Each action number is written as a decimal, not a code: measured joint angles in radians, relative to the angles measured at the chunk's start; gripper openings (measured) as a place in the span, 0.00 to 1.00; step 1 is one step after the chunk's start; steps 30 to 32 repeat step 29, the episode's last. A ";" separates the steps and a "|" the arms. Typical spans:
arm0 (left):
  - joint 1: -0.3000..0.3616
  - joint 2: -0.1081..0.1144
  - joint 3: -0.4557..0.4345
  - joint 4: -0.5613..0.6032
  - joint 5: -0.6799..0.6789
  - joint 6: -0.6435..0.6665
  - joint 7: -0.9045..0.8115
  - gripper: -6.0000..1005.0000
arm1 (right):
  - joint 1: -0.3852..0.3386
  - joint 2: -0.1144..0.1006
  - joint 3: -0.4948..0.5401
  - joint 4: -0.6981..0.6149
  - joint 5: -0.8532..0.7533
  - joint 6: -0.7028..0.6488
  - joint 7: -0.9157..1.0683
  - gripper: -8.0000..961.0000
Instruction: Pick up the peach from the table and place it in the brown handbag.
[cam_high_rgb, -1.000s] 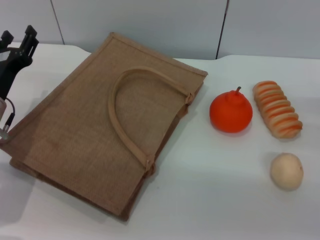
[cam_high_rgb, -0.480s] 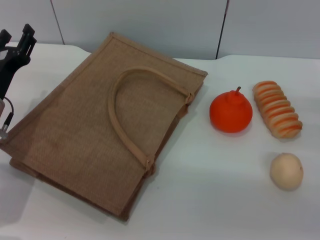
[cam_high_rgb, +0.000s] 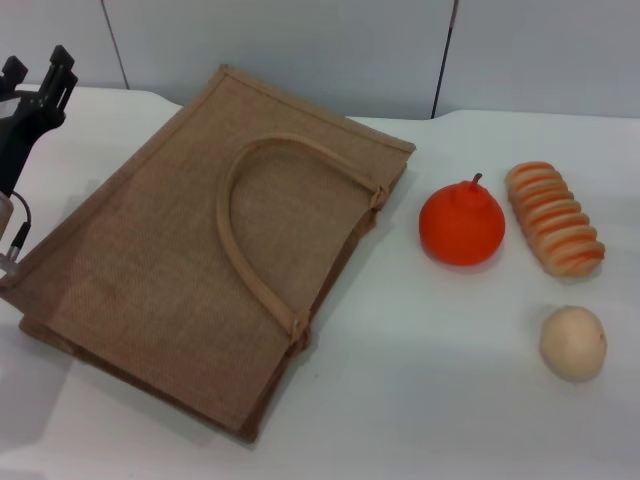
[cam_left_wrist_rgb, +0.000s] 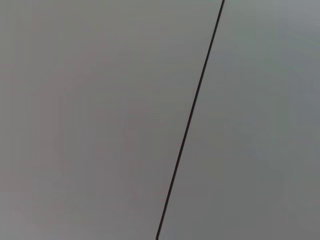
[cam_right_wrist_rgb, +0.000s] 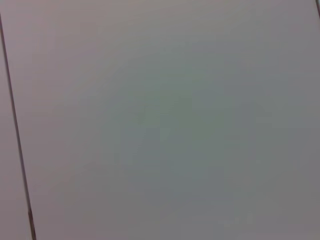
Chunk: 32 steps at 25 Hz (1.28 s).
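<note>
The brown handbag (cam_high_rgb: 200, 260) lies flat on the white table, on the left and middle, with a looped handle (cam_high_rgb: 240, 215) on top. No pink peach shows in any view; it is hidden or out of view. My left gripper (cam_high_rgb: 38, 75) is raised at the far left, beyond the bag's far left corner, with its fingers apart and nothing between them. My right gripper is out of view. Both wrist views show only a plain grey wall panel (cam_left_wrist_rgb: 100, 120) with a dark seam.
To the right of the bag lie an orange fruit with a stem (cam_high_rgb: 461, 224), a striped bread loaf (cam_high_rgb: 555, 218) and a beige-tan round fruit (cam_high_rgb: 573, 343). Bare white tabletop (cam_high_rgb: 430, 390) lies in front of them. A grey panelled wall (cam_high_rgb: 320, 50) stands behind.
My left gripper has shifted only slightly at the far left. The bag and the fruits have not moved.
</note>
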 joint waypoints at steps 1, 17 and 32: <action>0.000 0.000 0.000 0.000 0.000 0.000 0.000 0.68 | 0.000 0.000 0.000 0.000 0.000 0.000 0.000 0.90; 0.002 0.000 0.001 0.000 0.001 -0.001 0.000 0.68 | -0.003 0.000 0.000 0.000 0.000 0.001 0.026 0.90; 0.004 0.000 0.000 0.000 0.000 -0.003 0.000 0.68 | -0.005 -0.002 0.000 -0.004 -0.001 0.009 0.067 0.90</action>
